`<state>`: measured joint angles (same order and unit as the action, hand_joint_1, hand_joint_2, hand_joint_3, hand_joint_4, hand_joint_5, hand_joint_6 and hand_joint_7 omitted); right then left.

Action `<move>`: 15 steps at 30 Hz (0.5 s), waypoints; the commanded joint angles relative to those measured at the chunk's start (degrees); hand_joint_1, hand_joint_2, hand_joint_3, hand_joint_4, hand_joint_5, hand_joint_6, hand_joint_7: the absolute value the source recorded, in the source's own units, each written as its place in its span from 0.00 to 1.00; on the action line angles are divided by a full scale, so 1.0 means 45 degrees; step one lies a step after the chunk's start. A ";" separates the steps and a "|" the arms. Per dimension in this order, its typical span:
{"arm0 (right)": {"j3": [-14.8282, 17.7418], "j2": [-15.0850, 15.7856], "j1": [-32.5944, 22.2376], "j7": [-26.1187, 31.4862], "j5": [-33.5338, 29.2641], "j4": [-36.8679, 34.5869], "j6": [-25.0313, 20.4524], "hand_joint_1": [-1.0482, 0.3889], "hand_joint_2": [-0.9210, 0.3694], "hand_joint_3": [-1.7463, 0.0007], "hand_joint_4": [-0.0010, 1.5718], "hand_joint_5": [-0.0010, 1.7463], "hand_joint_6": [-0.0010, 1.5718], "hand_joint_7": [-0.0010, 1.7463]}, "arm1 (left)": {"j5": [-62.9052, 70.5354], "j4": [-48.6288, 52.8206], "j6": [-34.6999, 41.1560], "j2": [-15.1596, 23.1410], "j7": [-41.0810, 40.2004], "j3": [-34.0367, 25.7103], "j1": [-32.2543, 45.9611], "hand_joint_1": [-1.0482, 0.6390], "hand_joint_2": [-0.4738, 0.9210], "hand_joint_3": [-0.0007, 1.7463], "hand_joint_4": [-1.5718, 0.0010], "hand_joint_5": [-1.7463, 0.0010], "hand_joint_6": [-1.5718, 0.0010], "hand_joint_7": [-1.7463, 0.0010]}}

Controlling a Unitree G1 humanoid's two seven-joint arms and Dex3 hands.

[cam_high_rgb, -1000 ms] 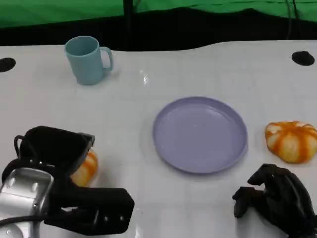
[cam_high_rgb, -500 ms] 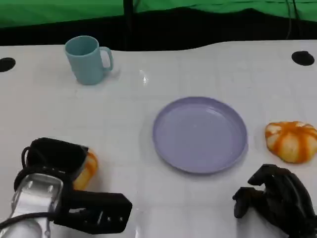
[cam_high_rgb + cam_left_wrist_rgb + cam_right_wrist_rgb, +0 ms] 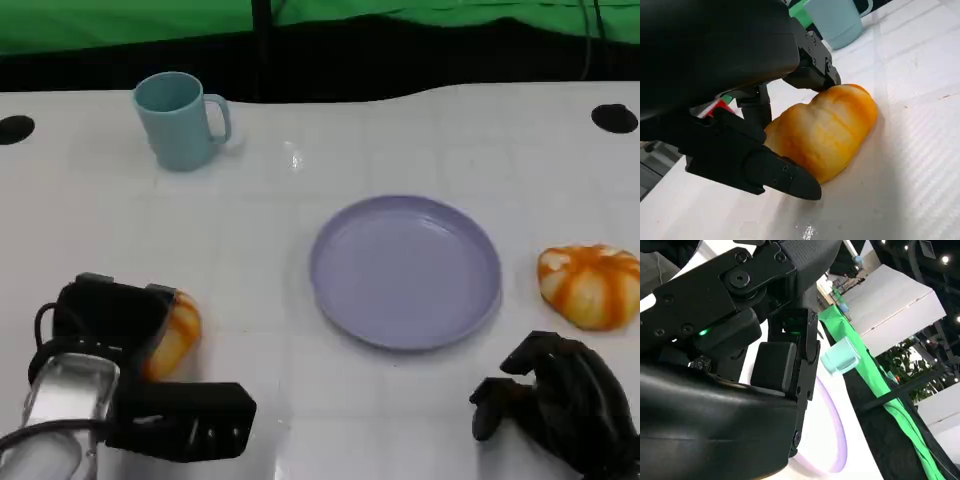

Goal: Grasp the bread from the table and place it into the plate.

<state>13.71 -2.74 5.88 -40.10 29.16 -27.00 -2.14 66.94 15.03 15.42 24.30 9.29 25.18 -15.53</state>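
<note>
Left wrist view showed my left hand [image 3: 740,125] with fingers closing around the bread [image 3: 822,131] at the head view's lower left, not yet lifted, while the plate [image 3: 405,270] mid-frame sat bare and my right hand [image 3: 555,400] rested curled, holding nothing.

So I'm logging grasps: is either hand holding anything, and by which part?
The left hand has its fingers around the end of the bread nearest it; a firm hold cannot be told. The right hand holds nothing.
</note>
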 commanded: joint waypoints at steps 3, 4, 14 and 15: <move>0.0034 0.0183 -0.0042 0.0001 0.0035 0.0002 0.0043 0.00 0.12 1.00 0.97 0.47 1.00 0.20 | -0.1218 0.1524 -0.0655 -0.0026 -0.0878 -0.0033 -0.0396 0.37 1.00 0.01 0.66 0.16 0.63 0.98; 0.0038 0.0177 -0.0042 0.0019 0.0035 0.0004 0.0042 0.00 0.12 1.00 0.97 0.47 1.00 0.20 | -0.1345 0.1726 -0.0753 -0.0007 -0.1033 0.0016 -0.0465 0.37 1.00 0.01 0.66 0.16 0.62 0.97; 0.0022 0.0162 -0.0062 -0.0061 0.0086 0.0057 0.0018 0.00 0.11 1.00 0.96 0.46 1.00 0.19 | -0.2141 0.3764 -0.1470 0.0096 -0.2000 0.0498 -0.1423 0.38 1.00 0.20 0.57 0.10 0.37 0.93; 0.0023 0.0157 -0.0063 -0.0048 0.0078 0.0056 0.0026 0.00 0.11 1.00 0.96 0.46 1.00 0.19 | -0.2340 0.3787 -0.1657 0.0096 -0.2415 0.0398 -0.1386 0.38 1.00 0.20 0.57 0.10 0.37 0.93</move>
<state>13.70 -2.77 5.77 -40.01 29.17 -26.69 -2.15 57.71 29.75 8.66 24.37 -0.39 26.65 -22.86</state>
